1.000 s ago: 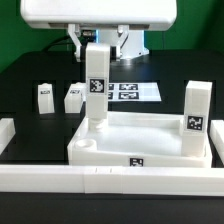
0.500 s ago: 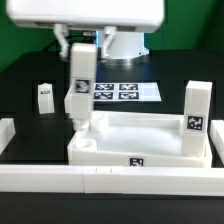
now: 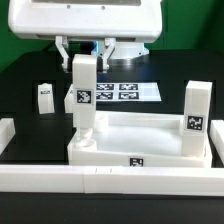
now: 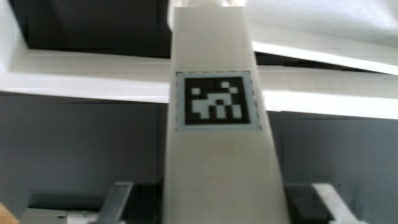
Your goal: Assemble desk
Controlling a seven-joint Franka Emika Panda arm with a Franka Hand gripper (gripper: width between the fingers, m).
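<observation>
One leg is still held above the desk corner.

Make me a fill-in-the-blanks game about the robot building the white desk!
1. The desk panel has ___ leg standing on it.
2. One more leg stands by itself on the ___ table.
3. The gripper is holding the leg at the exterior view's ___ corner of the panel.
4. The marker board lies ___ the panel in the exterior view.

Missing words: one; black; left; behind
</observation>
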